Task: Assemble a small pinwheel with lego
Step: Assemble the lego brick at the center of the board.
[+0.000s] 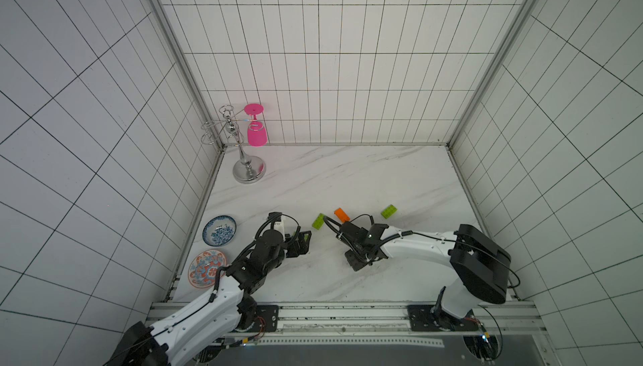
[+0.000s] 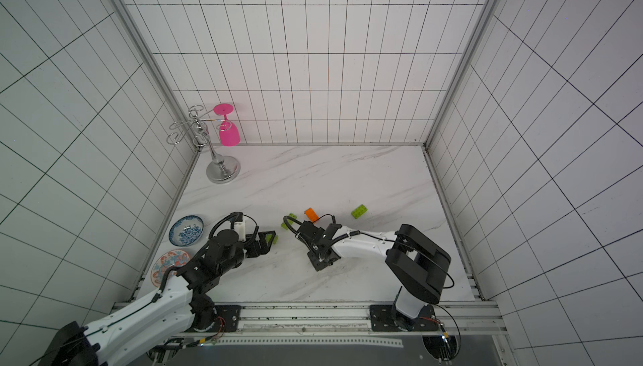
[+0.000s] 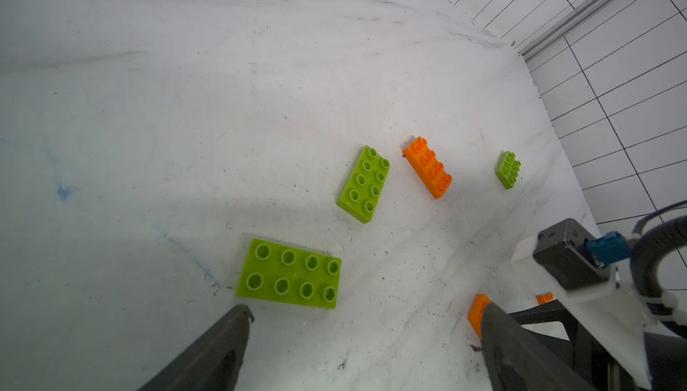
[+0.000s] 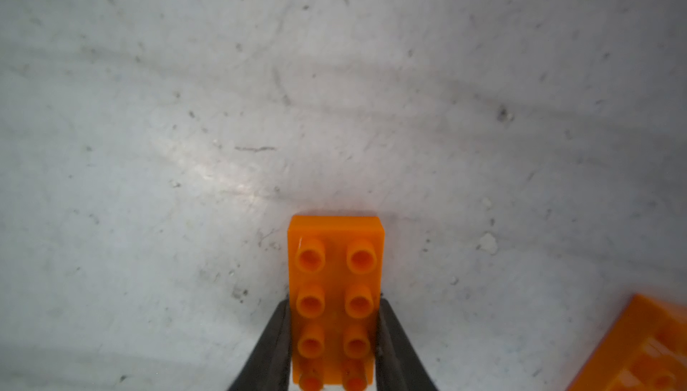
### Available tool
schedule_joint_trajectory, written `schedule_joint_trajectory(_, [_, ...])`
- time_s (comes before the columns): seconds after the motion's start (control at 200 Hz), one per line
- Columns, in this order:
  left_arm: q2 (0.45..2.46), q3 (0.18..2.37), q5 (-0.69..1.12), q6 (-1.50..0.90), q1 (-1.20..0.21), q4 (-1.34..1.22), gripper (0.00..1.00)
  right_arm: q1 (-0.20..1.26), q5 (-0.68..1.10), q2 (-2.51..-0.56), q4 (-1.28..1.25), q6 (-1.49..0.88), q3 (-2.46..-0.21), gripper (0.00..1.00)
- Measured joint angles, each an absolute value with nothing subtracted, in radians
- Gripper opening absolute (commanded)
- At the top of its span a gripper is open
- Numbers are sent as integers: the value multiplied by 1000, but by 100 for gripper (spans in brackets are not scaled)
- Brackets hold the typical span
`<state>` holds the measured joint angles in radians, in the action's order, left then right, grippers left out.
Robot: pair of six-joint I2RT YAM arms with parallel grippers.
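Since its long sides offer flat faces, the right pincer is pinching an orange rectangular studded plastic brick lying studs-up on the white marble worktop. Near that brick, the left pincer stands spread before a lime-green plastic brick, likely its next pick.

The orange brick is glossy moulded plastic. The tabletop looks like smooth marble, scuffed and speckled up close. The rack is mirror-bright metal; the plate, glazed ceramic.
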<state>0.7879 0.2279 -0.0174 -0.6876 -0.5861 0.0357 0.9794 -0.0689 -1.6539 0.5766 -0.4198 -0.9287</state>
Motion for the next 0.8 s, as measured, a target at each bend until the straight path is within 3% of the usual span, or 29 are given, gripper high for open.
schedule_joint_trajectory(0.465, [978,344,102,-638,-464,-87,98,743,-9,-1796,655,-169,-1113,30])
schedule_joint_trajectory(0.8, [1114,410,175,-593,-395,-125,98,716,-2,-1875,676,-80,-1221,29])
